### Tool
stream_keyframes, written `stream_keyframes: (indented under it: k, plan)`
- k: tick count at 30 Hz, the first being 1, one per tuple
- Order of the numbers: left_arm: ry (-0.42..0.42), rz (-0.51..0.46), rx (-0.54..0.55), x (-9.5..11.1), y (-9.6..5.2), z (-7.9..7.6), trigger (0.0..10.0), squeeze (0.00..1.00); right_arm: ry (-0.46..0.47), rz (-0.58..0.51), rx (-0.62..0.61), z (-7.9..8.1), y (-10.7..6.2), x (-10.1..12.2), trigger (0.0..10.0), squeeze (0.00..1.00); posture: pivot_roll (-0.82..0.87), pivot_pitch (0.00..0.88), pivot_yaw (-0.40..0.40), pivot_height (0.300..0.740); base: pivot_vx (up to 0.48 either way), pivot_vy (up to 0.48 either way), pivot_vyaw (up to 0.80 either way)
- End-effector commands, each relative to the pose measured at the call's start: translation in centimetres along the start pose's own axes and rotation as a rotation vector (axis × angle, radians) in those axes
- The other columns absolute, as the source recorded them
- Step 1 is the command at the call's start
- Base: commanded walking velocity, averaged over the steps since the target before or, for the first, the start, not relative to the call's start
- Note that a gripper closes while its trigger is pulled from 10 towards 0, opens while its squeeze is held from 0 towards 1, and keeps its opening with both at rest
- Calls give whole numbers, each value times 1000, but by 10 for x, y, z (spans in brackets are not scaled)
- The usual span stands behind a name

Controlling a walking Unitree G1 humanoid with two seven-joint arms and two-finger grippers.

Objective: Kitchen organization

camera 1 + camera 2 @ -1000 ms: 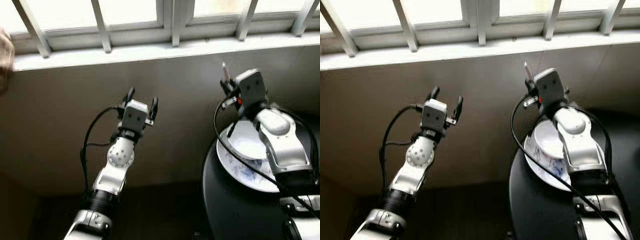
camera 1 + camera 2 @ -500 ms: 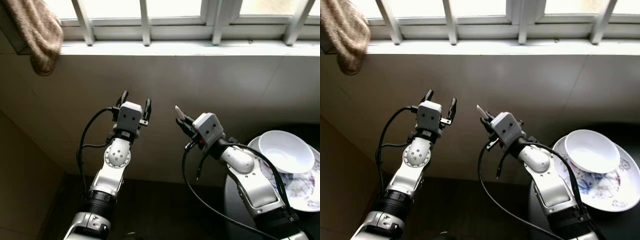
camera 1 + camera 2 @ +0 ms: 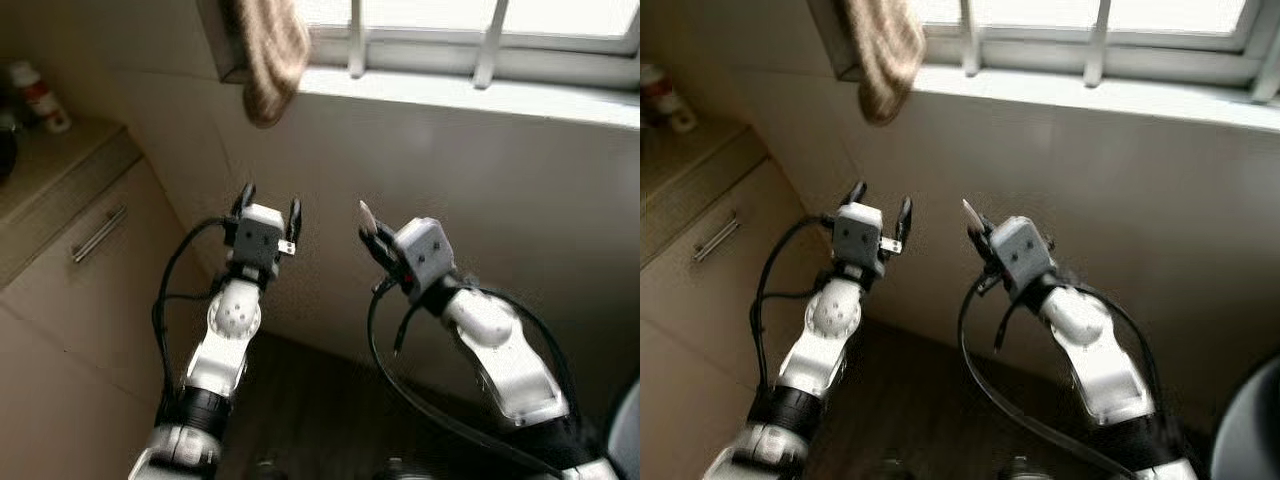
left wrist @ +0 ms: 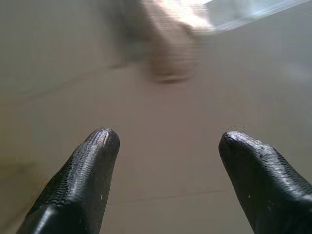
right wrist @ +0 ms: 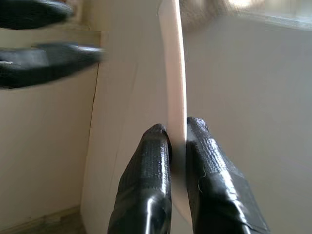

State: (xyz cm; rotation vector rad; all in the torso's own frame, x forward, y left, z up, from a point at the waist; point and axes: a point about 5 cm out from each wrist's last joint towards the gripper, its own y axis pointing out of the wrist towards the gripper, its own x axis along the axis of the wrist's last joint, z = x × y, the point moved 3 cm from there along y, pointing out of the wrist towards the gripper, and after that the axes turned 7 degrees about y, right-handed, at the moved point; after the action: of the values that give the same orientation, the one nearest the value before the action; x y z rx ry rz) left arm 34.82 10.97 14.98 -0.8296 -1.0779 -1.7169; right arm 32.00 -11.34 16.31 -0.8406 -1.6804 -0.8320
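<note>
We face a pale tiled wall below a window with white bars, and a light sill runs along the top of the wall. At our left stands a beige cabinet with a metal bar handle; on its surface, far in the corner, we see a small bottle with a red band, blurred. A brownish cloth hangs down from the left end of the sill. A dark round edge shows at the lower right corner.

Our left gripper is raised in front of the wall, its jaws spread apart with nothing between them. Our right gripper is raised just beside it, near but not touching, jaws clenched on a thin pale flat utensil. The utensil points upward past the fingertips, toward the sill.
</note>
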Motion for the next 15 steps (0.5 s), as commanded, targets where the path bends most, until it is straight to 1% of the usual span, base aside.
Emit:
stream_keyframes:
  k: [1, 4, 13, 15]
  plan:
    - [11, 3, 20, -3, -3, 7, 10000, 0, -19, -50, 0, 4, 6, 11, 0, 0, -189, 0, 46, 740, 0, 0, 800]
    - [19, 5, 24, -3, -3, 8, 10000, 0, -57, -64, -35, -2, 7, 12, 0, 0, -188, 0, 48, 740, 0, 0, 800]
    - [25, 4, 36, -3, -3, 10, 10000, 0, -91, -94, -57, -4, 10, 16, 0, 0, -181, 0, 46, 740, 0, 0, 800]
    - [26, -2, 44, -1, -3, 12, 10000, 0, -103, -113, -73, -7, 11, 21, 0, 0, -181, 0, 46, 740, 0, 0, 800]
